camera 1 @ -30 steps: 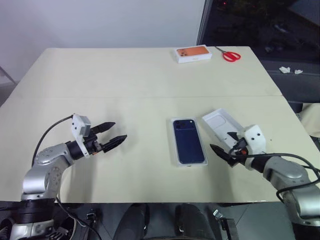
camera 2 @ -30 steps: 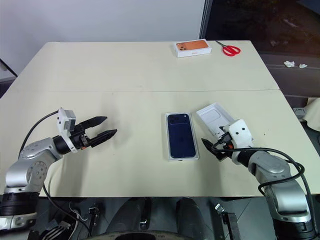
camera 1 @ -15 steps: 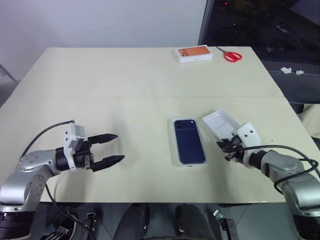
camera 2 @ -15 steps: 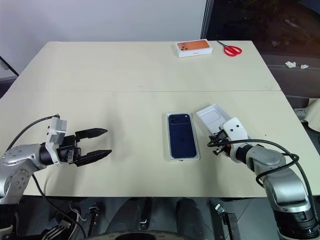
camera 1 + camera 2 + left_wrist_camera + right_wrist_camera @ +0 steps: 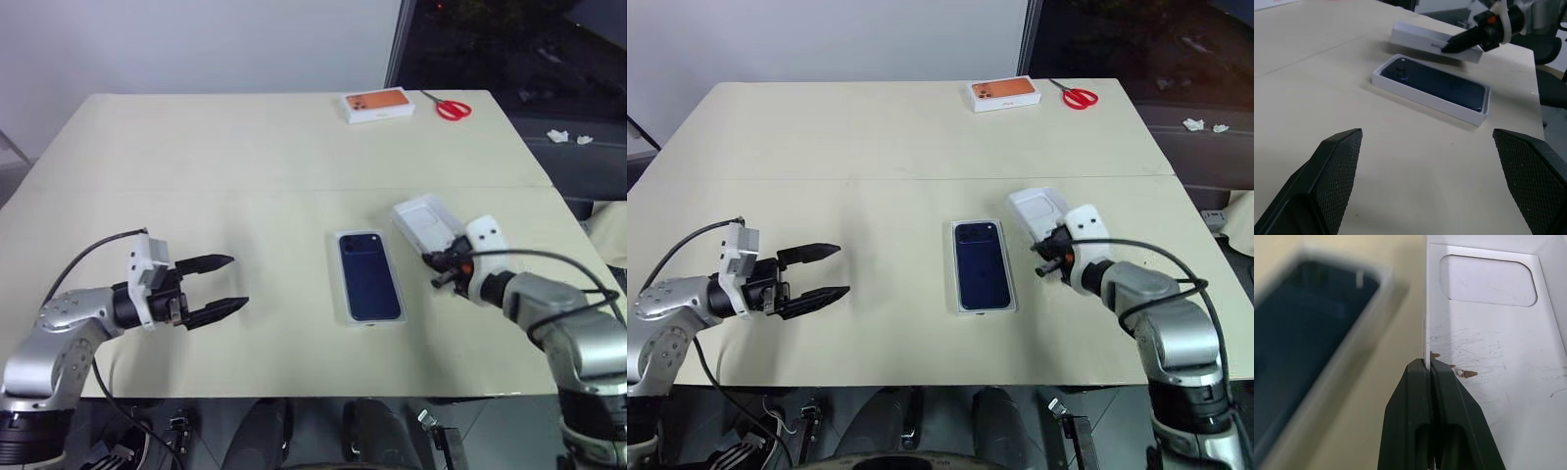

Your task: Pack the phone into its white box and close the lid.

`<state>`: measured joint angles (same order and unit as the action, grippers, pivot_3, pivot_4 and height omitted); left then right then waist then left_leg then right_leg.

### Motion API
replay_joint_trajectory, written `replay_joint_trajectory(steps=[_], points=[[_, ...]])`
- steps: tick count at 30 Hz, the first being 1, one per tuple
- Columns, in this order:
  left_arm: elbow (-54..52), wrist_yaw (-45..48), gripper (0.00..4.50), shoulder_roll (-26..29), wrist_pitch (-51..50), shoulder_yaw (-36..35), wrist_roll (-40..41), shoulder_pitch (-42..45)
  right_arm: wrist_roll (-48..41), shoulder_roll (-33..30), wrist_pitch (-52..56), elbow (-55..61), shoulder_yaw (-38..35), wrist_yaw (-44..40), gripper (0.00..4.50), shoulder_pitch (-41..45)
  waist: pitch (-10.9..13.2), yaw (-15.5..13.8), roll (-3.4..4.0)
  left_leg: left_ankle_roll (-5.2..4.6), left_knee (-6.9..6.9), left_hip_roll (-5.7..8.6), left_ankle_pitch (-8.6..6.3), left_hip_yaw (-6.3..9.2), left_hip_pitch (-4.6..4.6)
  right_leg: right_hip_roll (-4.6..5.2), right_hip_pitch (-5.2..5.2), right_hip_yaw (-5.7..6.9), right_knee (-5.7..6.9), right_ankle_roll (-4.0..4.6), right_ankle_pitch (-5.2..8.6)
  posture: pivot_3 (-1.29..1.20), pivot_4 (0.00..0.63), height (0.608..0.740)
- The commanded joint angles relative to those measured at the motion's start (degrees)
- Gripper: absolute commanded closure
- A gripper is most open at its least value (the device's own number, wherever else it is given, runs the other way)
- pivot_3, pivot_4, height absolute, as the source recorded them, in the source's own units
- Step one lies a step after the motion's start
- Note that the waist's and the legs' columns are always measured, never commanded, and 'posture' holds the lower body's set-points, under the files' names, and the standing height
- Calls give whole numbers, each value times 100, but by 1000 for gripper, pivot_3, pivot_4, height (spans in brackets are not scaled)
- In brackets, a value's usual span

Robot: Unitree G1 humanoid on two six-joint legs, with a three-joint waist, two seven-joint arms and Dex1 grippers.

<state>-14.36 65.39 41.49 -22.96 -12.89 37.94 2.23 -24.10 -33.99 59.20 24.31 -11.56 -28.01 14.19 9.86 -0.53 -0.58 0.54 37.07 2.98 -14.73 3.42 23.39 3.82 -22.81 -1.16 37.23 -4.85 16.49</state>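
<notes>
A: What sits on the table [image 5: 245, 166]?

B: The lid [image 5: 423, 220], open side up, right of its white box [image 5: 370, 315], with one wall pinched between the closed fingers of the right gripper [image 5: 1430, 368].

A: And the box?

B: The phone [image 5: 368, 275] lies flat inside it.

A: The other arm?

B: The left gripper [image 5: 227, 285] hangs with jaws wide apart, empty, well left of the box.
</notes>
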Motion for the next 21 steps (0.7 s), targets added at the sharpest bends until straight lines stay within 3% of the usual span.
replay_joint_trajectory(steps=[1, 8, 13, 17, 21], points=[[-74, -136, 0, -61, 112, -99, 15, 48, -810, 534, 772, -98, -886, 328, 4480, 877, 2, 18, 1, 0, -1, 0, 0, 0, 0, 0, 0, 1, 0, 0, 0, 0, 150, 740], [-66, -371, 0, -141, -24, -151, 126, 138, -2452, 2070, 3004, -733, -2840, 1003, 4480, 2554, 3, 43, 5, 0, -11, 0, 0, 1, 2, -2, -12, -1, 6, 0, -2, 0, 150, 740], [4, -713, 0, -329, 64, -56, -35, 272, -4127, 3431, 3330, -1543, -3922, 2459, 4480, 2978, 3, 98, 8, 0, -8, 1, 0, -1, 5, -1, -14, -3, 10, 2, -3, 0, 150, 740], [18, -933, 0, -443, 30, 8, -125, 374, -5621, 4185, 3226, -1666, -3522, 3655, 4480, 2684, 5, 175, 17, 3, -8, 3, 3, -8, 6, -1, -30, -11, 34, 3, -4, 0, 150, 740], [-25, -1079, 0, -469, -61, 3, -103, 378, -8320, 4029, 1675, -1707, -1968, 5486, 4480, 1814, 6, 212, 19, 3, -11, 2, 4, -12, 9, -4, -41, -17, 39, 3, -4, 0, 150, 740]])
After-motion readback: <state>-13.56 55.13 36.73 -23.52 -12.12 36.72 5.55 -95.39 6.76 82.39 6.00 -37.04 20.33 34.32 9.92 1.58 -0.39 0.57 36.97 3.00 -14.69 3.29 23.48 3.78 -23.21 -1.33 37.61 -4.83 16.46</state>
